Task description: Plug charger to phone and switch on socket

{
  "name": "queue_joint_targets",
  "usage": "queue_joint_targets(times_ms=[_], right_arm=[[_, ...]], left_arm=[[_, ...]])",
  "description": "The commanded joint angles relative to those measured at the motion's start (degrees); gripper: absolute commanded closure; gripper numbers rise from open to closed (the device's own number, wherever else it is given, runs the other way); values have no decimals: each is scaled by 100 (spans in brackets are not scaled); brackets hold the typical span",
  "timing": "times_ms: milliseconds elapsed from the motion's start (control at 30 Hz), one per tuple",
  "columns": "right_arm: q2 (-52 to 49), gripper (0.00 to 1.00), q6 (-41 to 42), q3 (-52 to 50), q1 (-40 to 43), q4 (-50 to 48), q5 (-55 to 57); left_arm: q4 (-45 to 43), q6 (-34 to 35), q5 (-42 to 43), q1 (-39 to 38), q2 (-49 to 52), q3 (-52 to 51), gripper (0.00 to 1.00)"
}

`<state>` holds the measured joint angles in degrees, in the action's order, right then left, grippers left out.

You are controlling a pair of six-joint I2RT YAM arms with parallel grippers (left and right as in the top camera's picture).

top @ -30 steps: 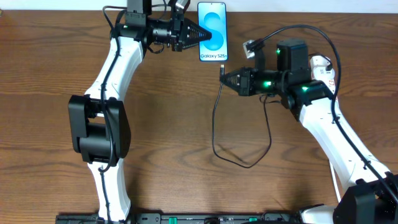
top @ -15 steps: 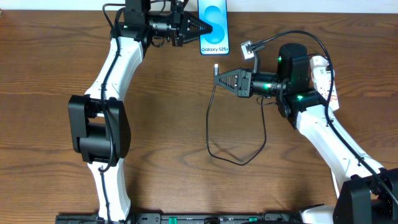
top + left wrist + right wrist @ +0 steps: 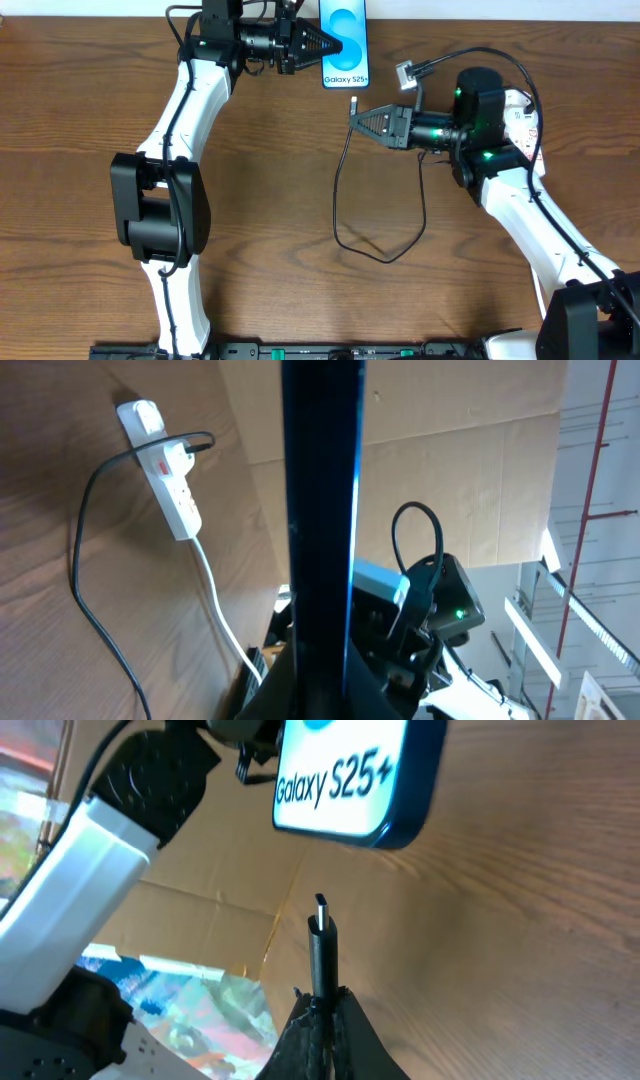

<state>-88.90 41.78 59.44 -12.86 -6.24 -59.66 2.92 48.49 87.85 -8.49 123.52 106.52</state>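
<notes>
The phone (image 3: 346, 50) has a bright blue screen reading "Galaxy S25+" and is at the table's far edge. My left gripper (image 3: 327, 44) is shut on its left side. In the left wrist view the phone (image 3: 320, 510) is a dark edge-on slab rising from the shut jaws. My right gripper (image 3: 353, 117) is shut on the charger (image 3: 336, 200), and the plug tip (image 3: 320, 912) sticks out just short of the phone's (image 3: 350, 770) bottom edge. The thin black cable loops down over the table. The white socket (image 3: 170, 485) lies on the wood and is mostly hidden behind the right arm in the overhead view.
A white cord (image 3: 215, 600) runs from the socket along the table. Brown cardboard walls stand at the table's left and right sides. A small grey camera with a black lead is mounted above the right wrist.
My right gripper has brought the plug tip up and a little right, closer to the phone's bottom edge. The left gripper moved the phone slightly back, then held still.
</notes>
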Motion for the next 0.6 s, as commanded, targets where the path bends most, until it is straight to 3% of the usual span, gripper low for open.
queue_joint_targets(times_ms=[0,567], right_arm=[[-92,99,160,-26,7,-44,-225],[-155,99,363,-26,33,-391,-632]], left_arm=[[-94,28,223,-61,-420,61,93],[-118,4,223,-146,-428,61,93]])
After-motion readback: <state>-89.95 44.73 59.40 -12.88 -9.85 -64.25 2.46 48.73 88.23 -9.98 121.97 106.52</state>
